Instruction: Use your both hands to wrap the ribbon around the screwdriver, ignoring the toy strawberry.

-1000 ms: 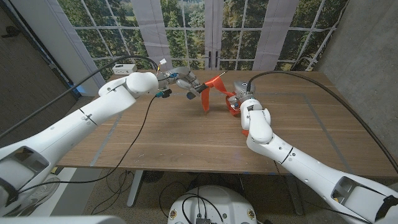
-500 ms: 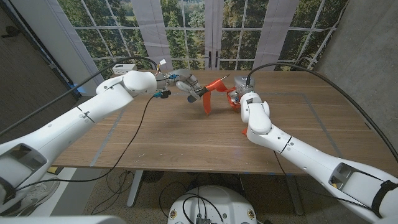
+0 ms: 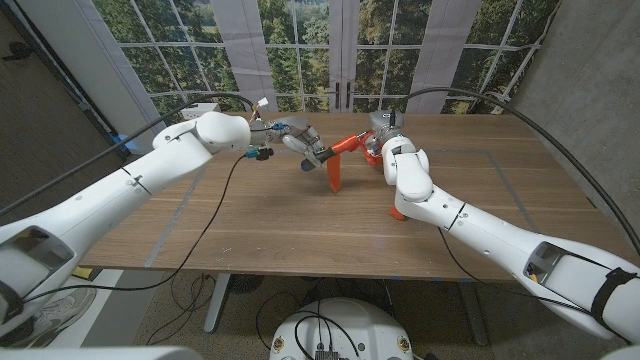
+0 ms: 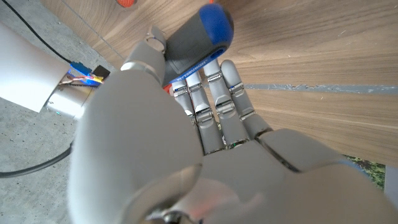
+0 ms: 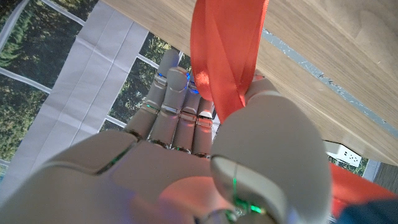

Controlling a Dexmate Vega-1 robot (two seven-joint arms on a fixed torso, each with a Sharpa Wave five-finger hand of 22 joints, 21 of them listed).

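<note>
Looking down from the head view, the left hand [image 3: 303, 142] holds the screwdriver [image 3: 318, 151] above the far middle of the table [image 3: 250, 220], and the right hand [image 3: 383, 146] sits just to its right, pinching the ribbon [image 3: 340, 150]. The ribbon runs taut from the right hand across to the screwdriver, then hangs down as a loose tail toward the wood. The screwdriver's long axis seems to point roughly toward the right hand, though its shaft is too small and too covered by ribbon to be sure. My judgement is that the next turn depends on the right hand carrying the ribbon around that axis while the left keeps it steady. An orange-red shape [image 3: 397, 212] shows on the table behind the right forearm; I cannot tell whether it is the strawberry. In the left wrist view, the fingers [image 4: 211, 102] are closed round the grey and blue handle [image 4: 198, 38]; the shaft is hidden. In the right wrist view, the ribbon [image 5: 225, 50] is pinched between thumb and fingers [image 5: 177, 109], folded on itself, with the screwdriver's blue end just cut off at the corner.
</note>
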